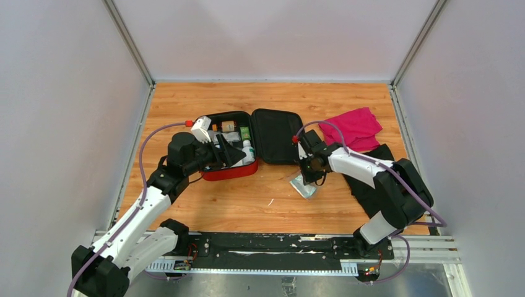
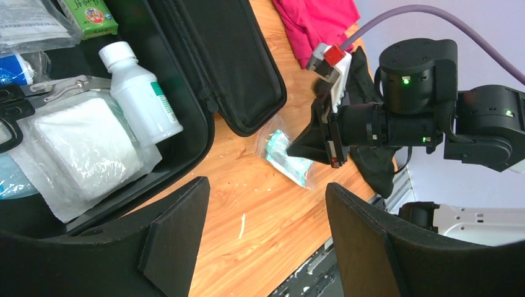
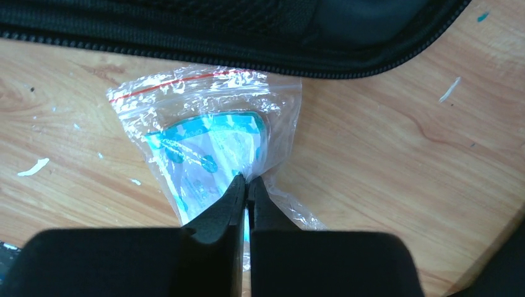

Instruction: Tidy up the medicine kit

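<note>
The green box (image 2: pixel 90 15) label is illegible. The medicine kit (image 1: pixel 230 173) lies open, left of centre. The right gripper (image 3: pixel 247 182), angled down, pinches a zip bag (image 3: pixel 204 111) beside it; the left gripper (image 2: pixel 266 210) hovers spread above.

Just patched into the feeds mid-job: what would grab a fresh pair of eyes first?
The red medicine kit lies open at mid-table, its tray crammed with a white bottle and wrapped gauze. Just on the near side of its lid, the right gripper has its jaws pinched shut on a clear zip bag with teal contents, on the table. A magenta cloth sits at the far right.
</note>
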You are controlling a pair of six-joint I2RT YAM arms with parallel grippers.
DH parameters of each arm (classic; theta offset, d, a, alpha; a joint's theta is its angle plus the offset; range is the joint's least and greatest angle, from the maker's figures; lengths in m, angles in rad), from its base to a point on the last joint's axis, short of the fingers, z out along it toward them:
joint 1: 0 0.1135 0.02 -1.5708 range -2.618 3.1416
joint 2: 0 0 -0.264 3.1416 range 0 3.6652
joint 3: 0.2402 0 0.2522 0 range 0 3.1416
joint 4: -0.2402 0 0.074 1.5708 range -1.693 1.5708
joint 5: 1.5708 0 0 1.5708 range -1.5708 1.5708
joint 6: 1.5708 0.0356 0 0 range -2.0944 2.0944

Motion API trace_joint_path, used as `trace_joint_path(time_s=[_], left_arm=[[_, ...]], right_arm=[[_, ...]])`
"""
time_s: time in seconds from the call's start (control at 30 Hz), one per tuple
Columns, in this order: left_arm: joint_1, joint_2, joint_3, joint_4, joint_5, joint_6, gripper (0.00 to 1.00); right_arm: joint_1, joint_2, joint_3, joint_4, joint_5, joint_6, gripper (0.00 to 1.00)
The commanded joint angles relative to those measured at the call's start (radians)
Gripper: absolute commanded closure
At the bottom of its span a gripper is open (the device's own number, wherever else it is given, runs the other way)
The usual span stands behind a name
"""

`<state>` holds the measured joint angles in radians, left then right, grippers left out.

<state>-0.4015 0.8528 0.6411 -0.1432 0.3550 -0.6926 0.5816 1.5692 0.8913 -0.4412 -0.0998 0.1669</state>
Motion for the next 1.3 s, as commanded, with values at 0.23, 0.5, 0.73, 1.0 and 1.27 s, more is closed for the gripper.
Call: trace_joint_path(time_s=[0.23,0.5,0.73,1.0,1.27], left_arm=[[-0.024,0.019,-0.006,0.138,0.061,-0.132,0.26],[-0.132,0.057,0.079,0.158,-0.022,-0.196,0.23],[-0.227,0.130,0.128,0.174,-0.092,-0.216,0.22],[-0.275,0.208,0.160,0.174,-0.113,-0.221,0.28],[-0.286,0.241,0.171,0.174,-0.104,-0.223,0.60]], right_arm=[[-0.001,-0.341,-0.016,0.010,-0.177,0.200,1.00],[0.002,-0.458,0.050,0.157,-0.200,0.411,1.00],[0.022,-0.389,0.135,0.207,-0.271,0.484,1.00],[0.071,-0.373,0.164,0.240,-0.305,0.514,1.00],[0.105,-0.383,0.161,0.242,-0.279,0.515,1.00]])
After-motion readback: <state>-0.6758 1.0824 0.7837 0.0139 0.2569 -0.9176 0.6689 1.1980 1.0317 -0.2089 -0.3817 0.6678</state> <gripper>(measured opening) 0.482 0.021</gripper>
